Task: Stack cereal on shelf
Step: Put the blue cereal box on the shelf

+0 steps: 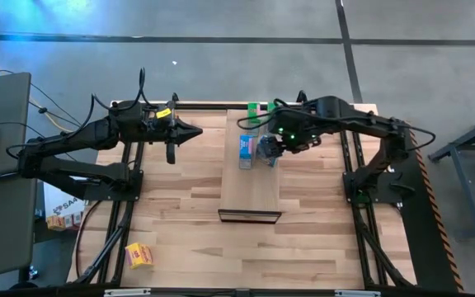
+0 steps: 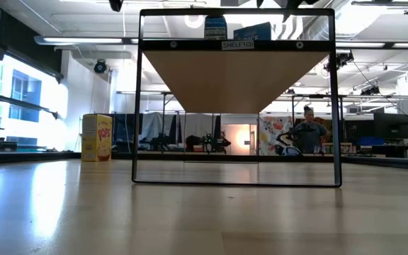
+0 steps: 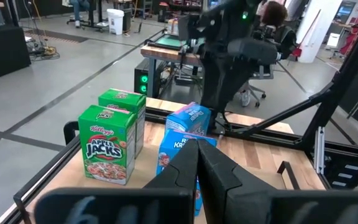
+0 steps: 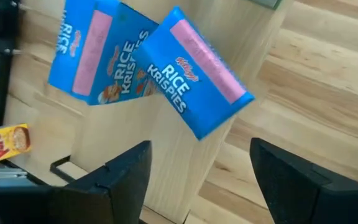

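Nearest me a yellow box (image 1: 139, 255) lies alone at the table's front corner, well apart from the shelf (image 1: 252, 186), and its long side runs roughly across the table. Farther back, the right gripper (image 1: 270, 153) hangs with its jaws wide and holding nothing over a skewed blue box (image 4: 194, 79) standing beside the other blue box (image 4: 92, 56); a careless retreat might topple both. Beyond stand two green boxes (image 3: 112, 140); the left gripper (image 1: 195, 131) waits closed and empty
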Robot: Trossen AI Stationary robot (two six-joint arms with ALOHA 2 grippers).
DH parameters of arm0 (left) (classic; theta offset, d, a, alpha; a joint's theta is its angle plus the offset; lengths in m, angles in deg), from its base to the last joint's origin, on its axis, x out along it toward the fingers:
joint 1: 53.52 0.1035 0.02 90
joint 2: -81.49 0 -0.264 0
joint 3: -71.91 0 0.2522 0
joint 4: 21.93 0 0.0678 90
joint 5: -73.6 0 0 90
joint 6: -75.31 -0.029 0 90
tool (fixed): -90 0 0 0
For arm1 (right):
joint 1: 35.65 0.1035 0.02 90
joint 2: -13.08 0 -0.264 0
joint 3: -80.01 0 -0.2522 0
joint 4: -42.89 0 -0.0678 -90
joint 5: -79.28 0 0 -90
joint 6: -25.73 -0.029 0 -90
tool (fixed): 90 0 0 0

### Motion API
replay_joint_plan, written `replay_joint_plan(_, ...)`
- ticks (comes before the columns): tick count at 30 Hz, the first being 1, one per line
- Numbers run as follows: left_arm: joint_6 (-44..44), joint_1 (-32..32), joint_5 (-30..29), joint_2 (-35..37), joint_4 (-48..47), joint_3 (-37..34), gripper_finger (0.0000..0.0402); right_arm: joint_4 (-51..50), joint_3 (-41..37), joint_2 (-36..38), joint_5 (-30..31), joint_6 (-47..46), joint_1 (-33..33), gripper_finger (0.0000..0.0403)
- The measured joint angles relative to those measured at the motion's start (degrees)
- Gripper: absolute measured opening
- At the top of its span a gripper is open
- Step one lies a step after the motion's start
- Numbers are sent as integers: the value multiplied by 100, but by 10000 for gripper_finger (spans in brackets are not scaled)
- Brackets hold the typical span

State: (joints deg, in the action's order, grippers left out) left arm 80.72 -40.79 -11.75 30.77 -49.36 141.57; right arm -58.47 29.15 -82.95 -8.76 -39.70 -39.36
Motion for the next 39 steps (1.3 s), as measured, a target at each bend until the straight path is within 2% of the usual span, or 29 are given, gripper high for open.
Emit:
replay_joint_plan(5,-4,0,-9,0,0,0,0,-7,0,268,135,137,11,254)
replay_joint_plan(9,-7,0,-17,0,2,0,0,-256,0,406,397,292,45,218)
replay_joint_plan(14,48,0,-20,0,0,0,0,-215,-392,685,506,797,48,118)
replay_joint_plan(17,138,0,-20,0,0,0,0,-166,-1281,1102,398,899,32,34)
replay_joint_plan(19,269,-2,-20,-2,0,-2,0,90,-2061,1549,360,873,20,12)
replay_joint_plan(21,290,0,-20,-1,0,-2,0,640,-2880,2067,207,817,-12,17)
replay_joint_plan(26,248,0,-39,-1,21,-2,0,3046,-5001,3457,192,503,-141,3)
replay_joint_plan(31,247,0,-74,0,33,-2,0,5824,-6767,4163,182,537,-482,1)
replay_joint_plan(33,249,-1,-74,0,30,-2,0,6782,-7207,4214,181,738,-652,0)
replay_joint_plan(35,249,0,-76,0,28,-2,0,7303,-7456,4210,151,1001,-830,0)
replay_joint_plan(39,422,-2,-101,-2,28,-2,0,7152,-7478,4204,86,1734,-1198,0)
